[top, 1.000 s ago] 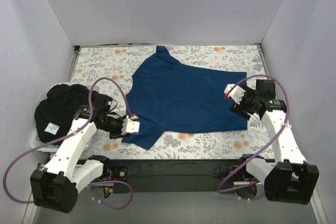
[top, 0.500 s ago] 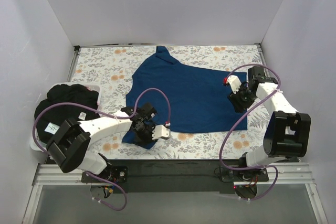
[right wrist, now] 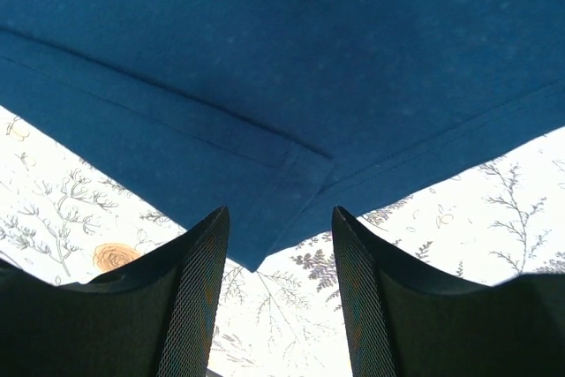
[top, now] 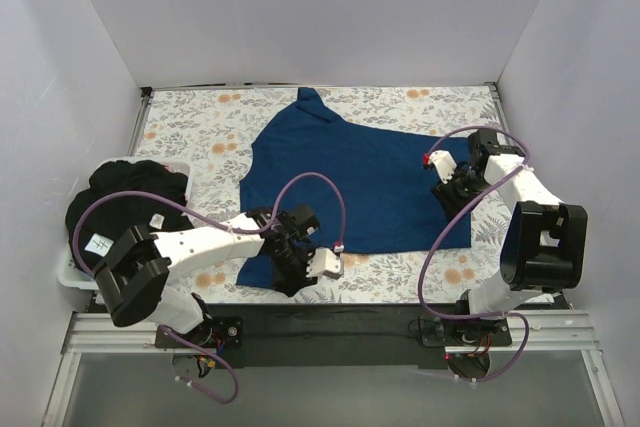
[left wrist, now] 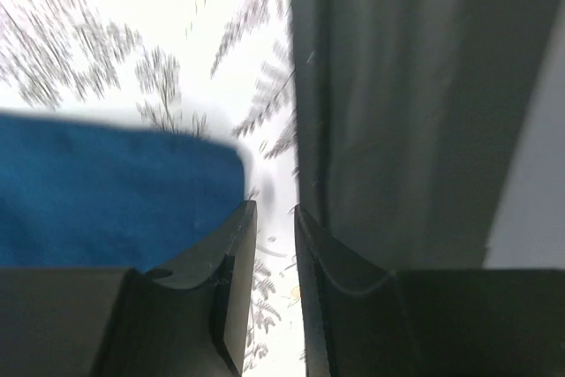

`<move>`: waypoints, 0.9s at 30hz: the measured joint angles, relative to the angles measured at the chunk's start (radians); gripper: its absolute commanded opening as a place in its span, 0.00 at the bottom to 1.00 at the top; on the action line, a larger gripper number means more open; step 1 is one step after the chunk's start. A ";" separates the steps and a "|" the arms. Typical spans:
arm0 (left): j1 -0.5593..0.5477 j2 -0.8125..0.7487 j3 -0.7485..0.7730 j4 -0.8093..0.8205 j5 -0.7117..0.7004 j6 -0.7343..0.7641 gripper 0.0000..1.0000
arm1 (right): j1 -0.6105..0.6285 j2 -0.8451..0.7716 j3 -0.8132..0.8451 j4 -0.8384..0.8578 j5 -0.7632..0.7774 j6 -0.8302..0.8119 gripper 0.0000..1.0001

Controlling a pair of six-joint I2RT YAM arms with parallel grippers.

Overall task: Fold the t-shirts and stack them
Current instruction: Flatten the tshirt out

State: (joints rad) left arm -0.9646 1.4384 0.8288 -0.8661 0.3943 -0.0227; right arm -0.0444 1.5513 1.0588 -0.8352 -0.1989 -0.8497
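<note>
A plain dark royal blue t-shirt (top: 350,182) lies spread flat on the floral cloth (top: 190,132). My left gripper (top: 290,273) hovers at the shirt's near-left sleeve. In the left wrist view (left wrist: 274,209) its jaws stand a narrow gap apart with nothing between them, and the blue cloth (left wrist: 106,183) lies just to their left. My right gripper (top: 448,191) is open at the shirt's right hem. In the right wrist view (right wrist: 278,214) a hem corner of the shirt (right wrist: 282,59) lies just ahead between the fingers, not gripped. A black t-shirt (top: 120,202) with a white tag is bunched at the left.
The black shirt sits in a white bin (top: 72,272) at the table's left edge. White walls close in the left, back and right sides. A black rail (top: 330,322) runs along the near edge, close behind my left gripper.
My left arm has swung from beside the black shirt rightward along the near edge to the blue shirt's near sleeve. My right gripper has shifted slightly along the right hem.
</note>
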 measured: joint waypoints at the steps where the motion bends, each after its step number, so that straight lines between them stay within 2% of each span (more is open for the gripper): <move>1: 0.000 -0.002 0.024 -0.010 0.025 -0.009 0.27 | 0.000 0.006 0.003 -0.006 -0.002 -0.004 0.58; 7: 0.000 -0.037 0.134 -0.024 0.099 -0.068 0.31 | 0.001 0.077 0.026 -0.020 0.011 -0.018 0.59; 14: 0.039 -0.047 0.142 -0.020 0.119 -0.127 0.32 | 0.001 0.169 0.072 -0.024 0.035 -0.011 0.59; 22: 0.174 -0.058 0.144 0.014 0.167 -0.198 0.32 | 0.001 0.207 0.092 -0.024 0.041 0.004 0.40; 27: 0.254 -0.070 0.163 0.018 0.175 -0.211 0.32 | 0.001 0.217 0.092 -0.024 0.042 0.008 0.38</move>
State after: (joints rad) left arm -0.7109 1.3685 0.9916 -0.8478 0.5694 -0.2333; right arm -0.0437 1.7683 1.1507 -0.8593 -0.1574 -0.8421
